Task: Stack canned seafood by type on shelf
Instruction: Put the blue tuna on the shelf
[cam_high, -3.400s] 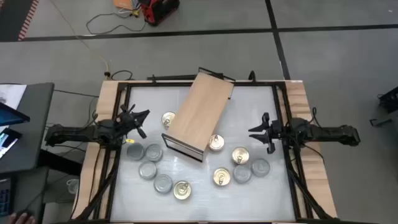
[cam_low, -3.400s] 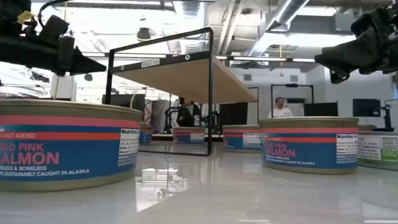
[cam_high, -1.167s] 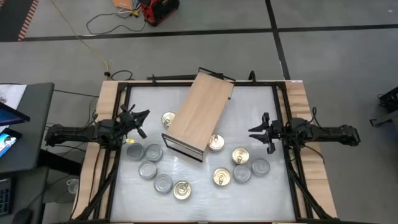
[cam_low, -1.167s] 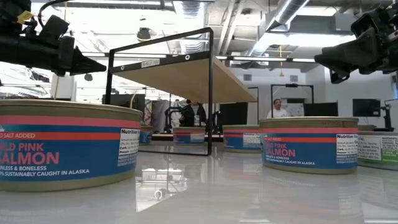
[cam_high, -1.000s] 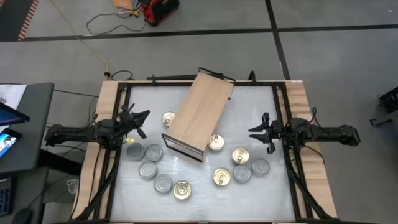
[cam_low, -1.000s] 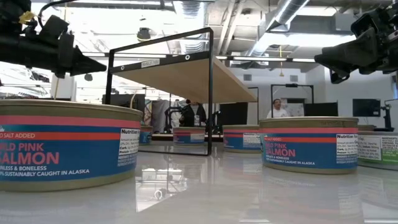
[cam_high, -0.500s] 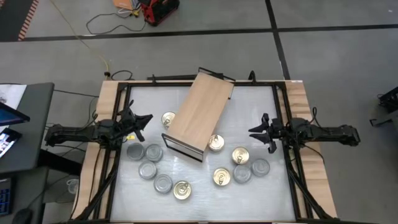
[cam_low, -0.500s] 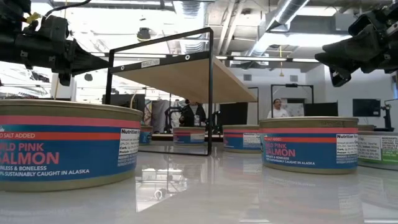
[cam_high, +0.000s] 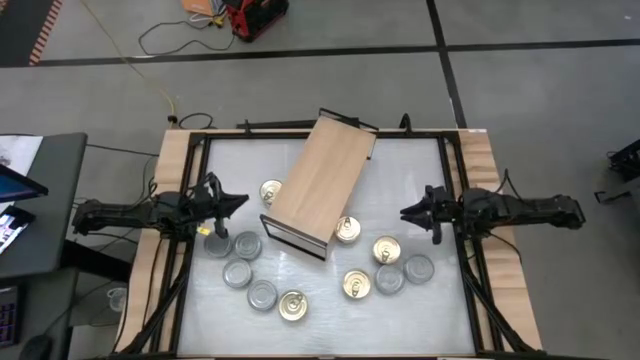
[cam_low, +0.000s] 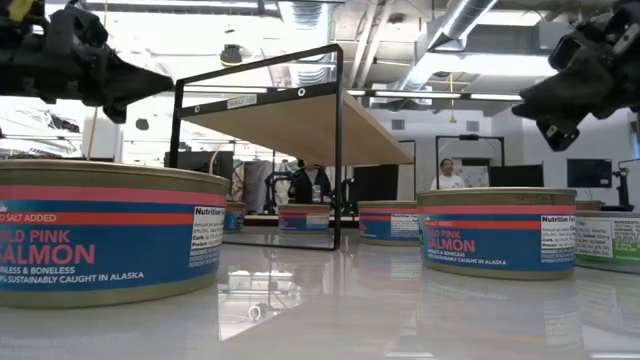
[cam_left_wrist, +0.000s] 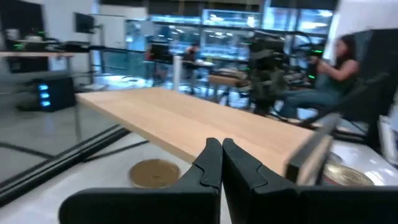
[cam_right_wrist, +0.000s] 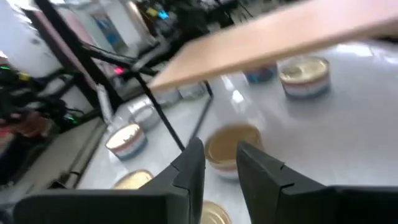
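The shelf lies diagonally across the middle of the white tabletop, its long axis running from the far right toward the near left, with the dark-edged open end at the near left; nothing rests on its flat top. The canned seafood is all on the tabletop, in two loose clusters at the near side plus strays: silver-grey tins grouped near the left, with one gold tin at that cluster's near edge; a mixed group of gold and silver tins near the right; a single gold tin just beside the shelf's left long side; another gold tin against the shelf's near right corner. No stacking started, judging by the bare top. Left gripper hangs above the table at the left, fingers pressed together and empty, pointed toward the shelf; the lone gold tin lies just ahead of it, the silver cluster just nearer the front edge. Right gripper hangs at the right, jaws parted only a narrow gap in its wrist view, holding nothing; the gold tin lies ahead of and below its fingers. Judgement: each arm has tins closer on its own side, the right gripper being slightly parted and aimed at a tin; both grippers sit well above tin height and would need to descend.
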